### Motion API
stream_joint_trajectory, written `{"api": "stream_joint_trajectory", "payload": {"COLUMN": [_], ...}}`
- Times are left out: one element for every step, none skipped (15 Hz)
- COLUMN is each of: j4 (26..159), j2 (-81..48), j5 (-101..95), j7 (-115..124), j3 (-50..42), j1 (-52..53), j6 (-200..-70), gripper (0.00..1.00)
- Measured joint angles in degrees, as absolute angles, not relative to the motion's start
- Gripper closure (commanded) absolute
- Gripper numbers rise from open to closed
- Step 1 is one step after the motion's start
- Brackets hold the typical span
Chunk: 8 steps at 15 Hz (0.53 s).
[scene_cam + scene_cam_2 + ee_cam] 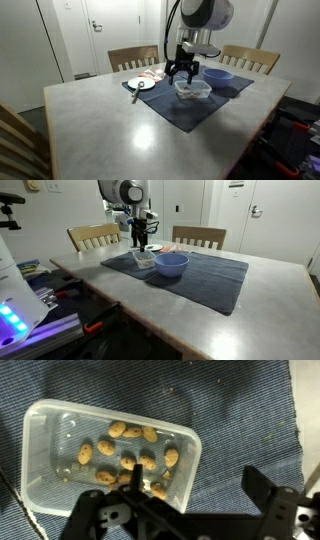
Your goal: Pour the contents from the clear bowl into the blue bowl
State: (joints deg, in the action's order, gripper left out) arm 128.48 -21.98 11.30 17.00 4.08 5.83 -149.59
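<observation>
the table carries a dark blue cloth spread toward its far edge, by the chairs. near the cloth's far edge sits the blue bowl. the clear bowl is just beside it, a little further in from that edge. whether the two touch is too small to tell. inside the clear bowl lies a loose scatter of small tan nut-like pieces, mostly toward one end.

the clear bowl looks like thin plastic: light, smooth-walled, and probably springy under a squeeze, so a hard pinch may bow it and a soft one may let it slip. the best hold is likely the rim, one finger inside and one outside, on the wall away from the blue bowl. that leaves the opposite rim free for pouring. the pieces will roll as soon as it tips.

the arm reaches down from above with the wrist pointing at the cloth. the gripper hovers just over the clear bowl, nearer one short wall than the middle. its fingers are spread wide and hold nothing.
</observation>
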Motion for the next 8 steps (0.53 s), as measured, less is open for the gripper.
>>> {"api": "stream_joint_trajectory", "payload": {"j4": [128.4, 128.3, 128.2, 128.0, 127.8, 127.4, 127.0, 126.4], "j2": [-22.3, -22.7, -23.2, -23.6, -23.9, -24.2, -24.6, -25.1], "j5": [11.4, 11.4, 11.4, 11.4, 11.4, 11.8, 12.2, 12.8], "j7": [17.0, 17.0, 17.0, 17.0, 17.0, 16.7, 16.4, 15.9], "j3": [4.1, 4.1, 4.1, 4.1, 4.1, 4.2, 4.4, 4.6], "j1": [5.8, 5.8, 5.8, 5.8, 5.8, 5.8, 5.8, 5.7], "j6": [-150.0, -150.4, -150.7, -150.9, -150.9, -151.2, -151.6, -151.8], "gripper": [0.00, 0.00, 0.00, 0.00, 0.00, 0.00, 0.00, 0.00]}}
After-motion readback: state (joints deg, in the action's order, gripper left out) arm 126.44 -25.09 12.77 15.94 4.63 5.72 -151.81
